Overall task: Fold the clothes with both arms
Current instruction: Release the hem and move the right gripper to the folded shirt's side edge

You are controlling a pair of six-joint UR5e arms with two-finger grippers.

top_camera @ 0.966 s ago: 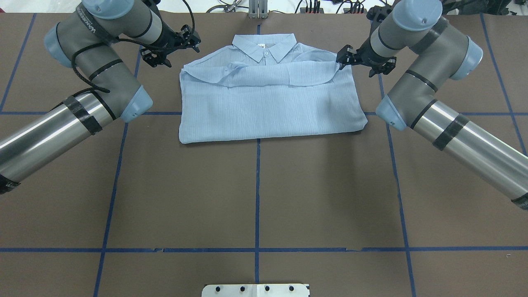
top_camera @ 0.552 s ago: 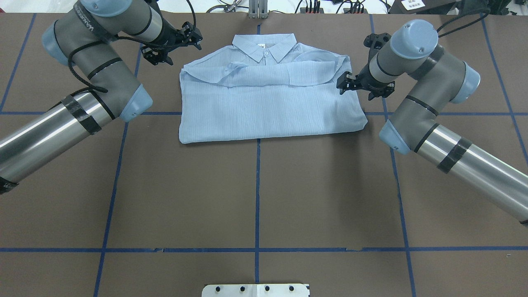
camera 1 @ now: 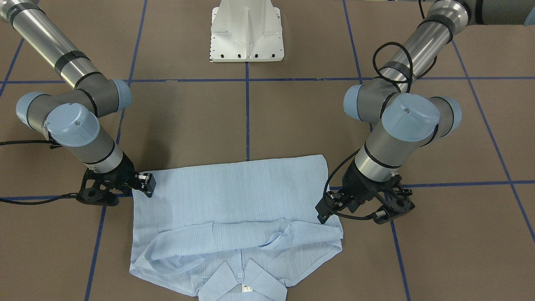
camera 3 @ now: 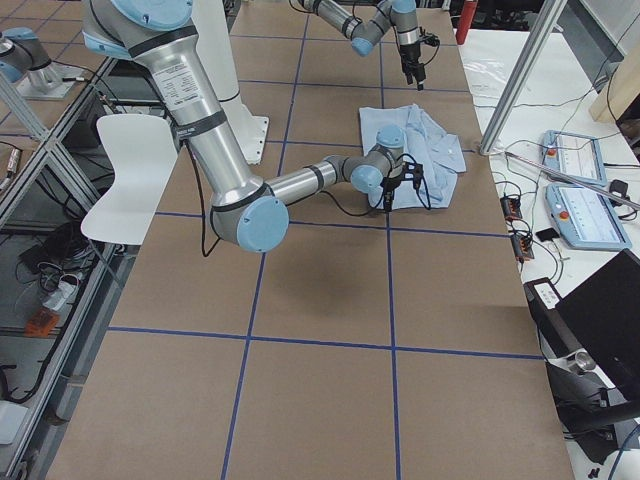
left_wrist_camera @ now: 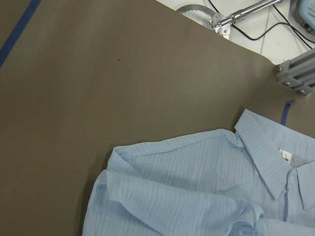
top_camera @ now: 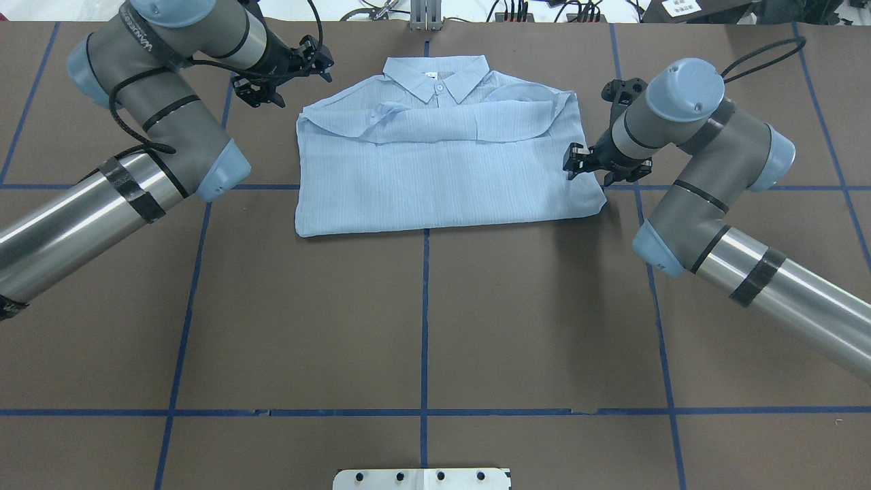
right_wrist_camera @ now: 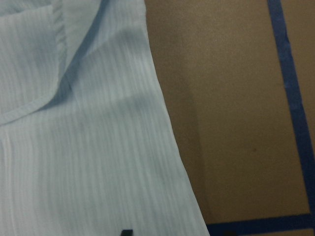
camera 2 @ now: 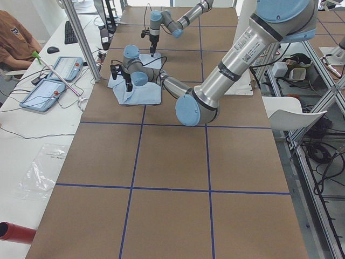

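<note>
The pale-blue striped shirt (top_camera: 442, 170) lies flat at the far middle of the table, collar away from the robot, sleeves folded across the chest and the lower part doubled up. My left gripper (top_camera: 325, 62) hovers off the shirt's far left shoulder, open and empty; in the front-facing view that left gripper (camera 1: 322, 211) sits beside the folded sleeve. My right gripper (top_camera: 570, 163) is low at the shirt's right side edge, open, with nothing between its fingers; the right gripper (camera 1: 147, 184) touches or nearly touches the cloth (camera 1: 234, 200). The right wrist view shows that cloth edge (right_wrist_camera: 74, 147).
Blue tape lines (top_camera: 425, 320) grid the brown table cover. The white pedestal base (camera 1: 246, 33) stands at the robot's side. A metal post (top_camera: 425, 17) and cables line the far edge. A bench with tablets (camera 2: 54, 81) and a seated person runs beyond it.
My right gripper has moved back toward the robot along the shirt's right edge, from the shoulder to the side of the body. The left gripper has barely shifted. The shirt lies unchanged.
</note>
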